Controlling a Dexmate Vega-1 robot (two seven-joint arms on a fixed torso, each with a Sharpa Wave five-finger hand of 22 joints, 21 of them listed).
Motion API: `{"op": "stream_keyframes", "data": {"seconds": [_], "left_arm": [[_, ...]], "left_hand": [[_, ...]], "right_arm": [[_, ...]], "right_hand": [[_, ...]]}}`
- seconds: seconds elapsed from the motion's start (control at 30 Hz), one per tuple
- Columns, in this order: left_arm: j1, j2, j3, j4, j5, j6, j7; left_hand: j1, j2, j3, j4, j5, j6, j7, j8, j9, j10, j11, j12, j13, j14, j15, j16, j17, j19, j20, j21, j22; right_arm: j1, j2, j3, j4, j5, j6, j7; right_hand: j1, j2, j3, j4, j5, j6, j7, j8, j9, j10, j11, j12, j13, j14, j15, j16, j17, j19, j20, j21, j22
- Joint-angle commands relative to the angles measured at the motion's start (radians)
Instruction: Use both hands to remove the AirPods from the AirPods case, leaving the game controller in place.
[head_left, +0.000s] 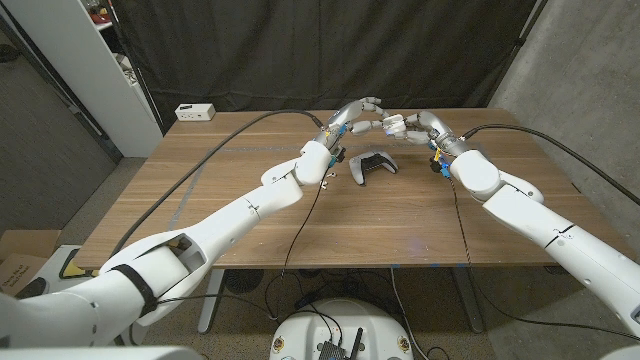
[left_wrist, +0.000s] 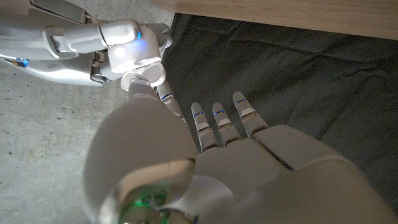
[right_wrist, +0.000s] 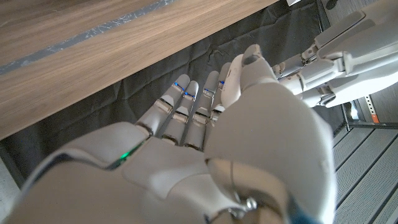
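No readable text, brand or number anywhere, small white box (head_left: 195, 112) near the wooden table (head_left: 260, 235) carries dark marks too small to make out

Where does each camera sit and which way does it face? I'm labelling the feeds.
Head view: on the head, looking down at the table, both arms, the controller.
Left wrist view: behind the left hand, facing the right hand.
Right wrist view: behind the right hand, facing the dark curtain.
Shared: both hands meeting.
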Motion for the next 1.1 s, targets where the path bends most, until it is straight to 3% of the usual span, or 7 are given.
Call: {"op": "stream_keyframes", "data": {"seconds": [0.03, 0.6, 0.87, 1.1], "left_arm": [[0.030, 0.018, -0.017, -0.037, -0.002, 0.002, -0.006], [0.073, 0.038, -0.030, -0.112, 0.028, 0.044, 0.016], [0.102, 0.046, -0.034, -0.168, 0.077, 0.079, 0.057], [0.127, 0.035, -0.039, -0.193, 0.091, 0.092, 0.095]], "left_hand": [[-0.013, 0.001, -0.008, 0.003, 0.001, 0.003, 0.001, -0.005, 0.004, 0.008, 0.000, 0.005, 0.005, 0.011, -0.059, 0.006, 0.002, 0.007, -0.003, 0.005, 0.002], [-0.028, -0.005, -0.017, 0.009, 0.000, -0.005, 0.002, -0.020, 0.005, 0.010, -0.001, 0.005, 0.007, 0.016, -0.060, 0.005, 0.003, 0.006, -0.002, 0.005, 0.003], [-0.037, -0.010, -0.023, 0.013, 0.001, -0.081, -0.025, -0.059, 0.005, 0.009, 0.002, 0.003, 0.009, 0.020, -0.061, 0.004, 0.003, 0.006, -0.004, 0.005, 0.003], [-0.041, -0.011, -0.025, 0.014, 0.002, -0.087, -0.029, -0.063, 0.005, 0.011, 0.004, 0.004, 0.009, 0.020, -0.062, 0.003, 0.003, 0.007, -0.002, 0.005, 0.003]], "right_arm": [[0.003, 0.003, -0.005, -0.004, -0.007, -0.012, -0.005], [-0.013, -0.008, 0.010, -0.017, -0.004, -0.005, -0.015], [-0.030, -0.027, 0.032, -0.018, 0.004, 0.002, -0.016], [-0.037, -0.041, 0.049, -0.016, 0.026, 0.007, -0.001]], "right_hand": [[0.001, 0.009, 0.004, 0.002, 0.007, 0.077, -0.072, 0.008, 0.233, 0.003, -0.007, 0.001, 0.002, 0.000, -0.156, 0.000, 0.005, -0.003, -0.001, -0.001, 0.002], [0.001, 0.009, 0.005, 0.002, 0.007, 0.079, -0.069, 0.006, 0.234, 0.004, -0.004, 0.000, 0.002, 0.002, -0.155, -0.002, 0.003, -0.002, -0.002, -0.001, 0.002], [-0.001, 0.009, 0.005, 0.003, 0.006, 0.079, -0.071, 0.005, 0.235, 0.004, -0.005, 0.000, 0.002, 0.003, -0.155, -0.003, 0.003, -0.002, -0.002, -0.001, 0.002], [0.000, 0.009, 0.005, 0.003, 0.006, 0.079, -0.070, 0.005, 0.236, 0.004, -0.005, 0.000, 0.002, 0.002, -0.155, -0.002, 0.005, -0.002, -0.002, 0.000, 0.002]]}}
